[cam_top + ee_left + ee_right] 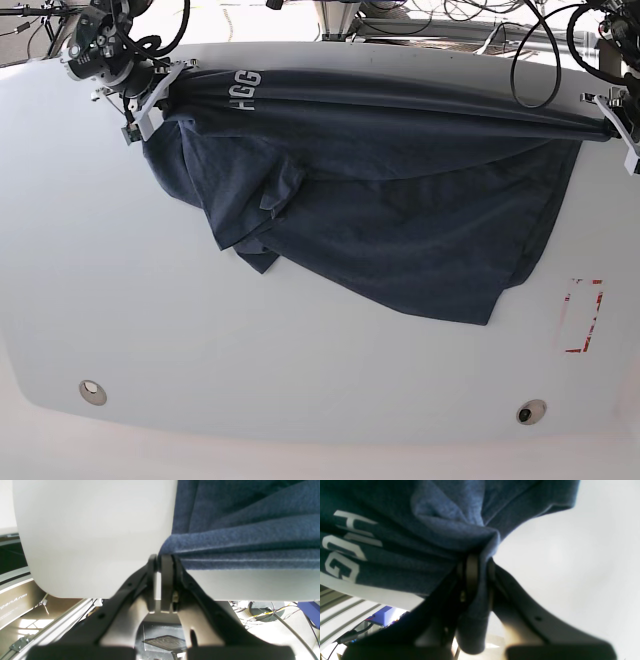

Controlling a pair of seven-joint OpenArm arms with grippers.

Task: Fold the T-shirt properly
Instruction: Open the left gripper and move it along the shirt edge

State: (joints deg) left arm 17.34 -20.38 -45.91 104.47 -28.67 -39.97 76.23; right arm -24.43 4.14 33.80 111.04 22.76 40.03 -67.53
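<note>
The dark navy T-shirt [380, 190] with white lettering [244, 88] is stretched across the far half of the white table [250, 340], its lower part draping toward me in loose folds. My right gripper [152, 100], at the far left in the base view, is shut on a bunched edge of the shirt [470, 540]. My left gripper [612, 120], at the far right, is shut on the other end of the shirt [225, 542]. In the left wrist view the gripper [160, 562] pinches the cloth's edge. In the right wrist view the gripper [477, 565] has cloth running down between its fingers.
A red-outlined rectangle mark [580, 315] lies on the table at the right. Two round holes [92, 390] [530, 411] sit near the front edge. Cables [530, 60] run behind the table's far edge. A blue box [382, 616] shows below the table.
</note>
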